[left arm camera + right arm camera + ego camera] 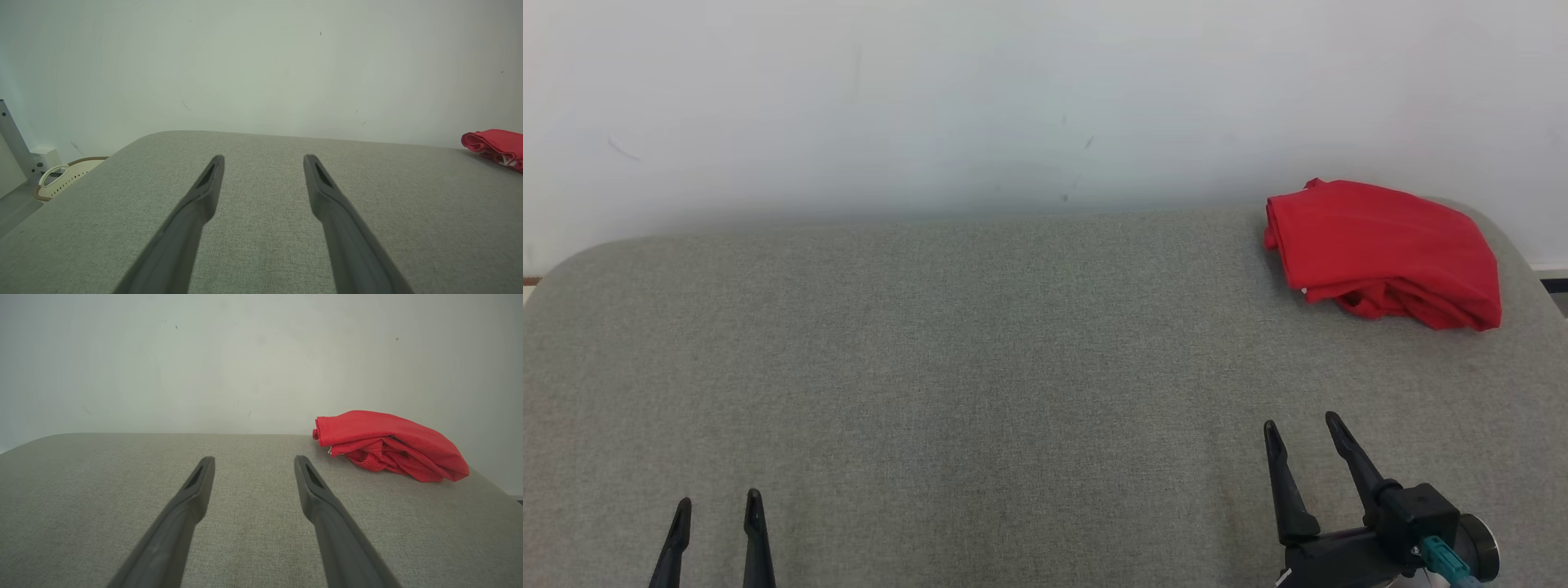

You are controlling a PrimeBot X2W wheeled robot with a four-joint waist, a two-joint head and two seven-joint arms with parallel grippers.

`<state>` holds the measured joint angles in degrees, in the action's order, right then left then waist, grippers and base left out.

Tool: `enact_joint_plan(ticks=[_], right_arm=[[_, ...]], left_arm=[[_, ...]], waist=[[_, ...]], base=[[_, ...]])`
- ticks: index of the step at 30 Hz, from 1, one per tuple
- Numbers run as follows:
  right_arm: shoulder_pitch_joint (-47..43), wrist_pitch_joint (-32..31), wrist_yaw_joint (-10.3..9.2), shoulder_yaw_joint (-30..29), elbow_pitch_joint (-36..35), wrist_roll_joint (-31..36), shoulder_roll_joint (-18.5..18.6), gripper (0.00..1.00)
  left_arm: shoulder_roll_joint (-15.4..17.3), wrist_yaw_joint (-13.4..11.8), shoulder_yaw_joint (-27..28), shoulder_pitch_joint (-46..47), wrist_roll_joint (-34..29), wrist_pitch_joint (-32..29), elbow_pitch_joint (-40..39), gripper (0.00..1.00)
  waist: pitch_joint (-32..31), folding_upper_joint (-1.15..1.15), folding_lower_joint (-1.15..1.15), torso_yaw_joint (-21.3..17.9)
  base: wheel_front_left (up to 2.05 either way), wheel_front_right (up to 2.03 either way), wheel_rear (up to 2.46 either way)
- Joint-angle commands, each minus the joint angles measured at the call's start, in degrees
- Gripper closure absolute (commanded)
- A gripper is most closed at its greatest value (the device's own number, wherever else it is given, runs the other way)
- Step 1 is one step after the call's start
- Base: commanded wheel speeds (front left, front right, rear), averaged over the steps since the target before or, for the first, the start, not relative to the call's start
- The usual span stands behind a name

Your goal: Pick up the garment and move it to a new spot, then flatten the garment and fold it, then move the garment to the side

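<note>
Our left gripper (719,500) hangs low over the grey pad (972,351) with its fingers apart and nothing between them. From it the garment (1384,249) lies well ahead and far to the right, just entering the right edge of the left wrist view. So this arm is the farther one.

Our right gripper (1300,421) is also spread and empty, with its fingers pointing ahead over the pad. From this gripper the garment lies ahead and a little to the right, well apart from the fingertips, with bare pad between them. This arm is clearly the nearer one.

The garment is a red, loosely doubled bundle on the pad's far right corner, close to the wall (1013,98). Its long axis runs crosswise to the right gripper's fingers, and its right end slants back towards us. In the right wrist view a smoother folded edge sits at its left, and rumpled loose layers face the fingers.

We judge that any grasp falls to the right arm, which would reach forward and slightly right to those near layers.
</note>
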<state>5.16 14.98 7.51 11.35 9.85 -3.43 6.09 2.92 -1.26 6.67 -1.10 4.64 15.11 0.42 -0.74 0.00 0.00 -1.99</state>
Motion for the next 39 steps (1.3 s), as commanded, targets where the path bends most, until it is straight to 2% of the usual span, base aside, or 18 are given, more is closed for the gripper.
enact_joint_plan(ticks=[1, 7, 8, 11, 24, 39], right_arm=[[-0.33, 0.22, -0.05, 0.02, 0.05, -0.12, -0.04, 0.00], [-0.15, 0.22, -0.05, 0.25, 0.40, -0.27, 0.09, 0.00], [0.01, 0.00, 0.00, 0.09, 0.35, -0.07, 0.00, 1.00], [-0.74, -0.19, 0.00, 0.14, 1.75, -0.04, -0.02, 1.00], [1.52, -3.86, 0.00, -2.62, 3.94, -17.19, -0.03, 1.00], [3.55, -7.27, -0.01, -5.39, 5.94, -31.38, -0.29, 1.00]], left_arm=[[0.01, 0.03, 0.11, -0.68, 0.24, 0.06, 0.26, 0.00], [0.01, -0.02, 0.05, -0.82, 0.45, 0.06, 0.12, 0.00], [0.00, 0.03, -0.01, -0.01, 0.26, -0.02, 0.10, 1.00], [-0.21, 0.15, -0.08, -0.16, 0.24, -0.03, 1.67, 1.00], [-0.15, 1.76, 0.22, 3.15, 16.28, -4.01, 5.70, 1.00], [-0.10, 3.17, -0.11, 5.56, 30.09, -6.87, 8.64, 1.00]], waist=[[-0.05, 0.00, 0.00, -0.02], [-0.30, 0.00, 0.00, -0.05], [-0.29, 0.00, 0.00, -0.04], [-0.32, 0.00, 0.00, -0.05], [-0.13, 0.00, 0.00, 0.18], [0.06, 0.00, 0.00, 0.41]], base=[[0.00, 0.00, 0.00], [0.00, 0.00, 0.00], [0.00, 0.00, 0.00], [0.00, 0.00, 0.00], [0.00, 0.00, 0.00], [0.00, 0.00, 0.00]])
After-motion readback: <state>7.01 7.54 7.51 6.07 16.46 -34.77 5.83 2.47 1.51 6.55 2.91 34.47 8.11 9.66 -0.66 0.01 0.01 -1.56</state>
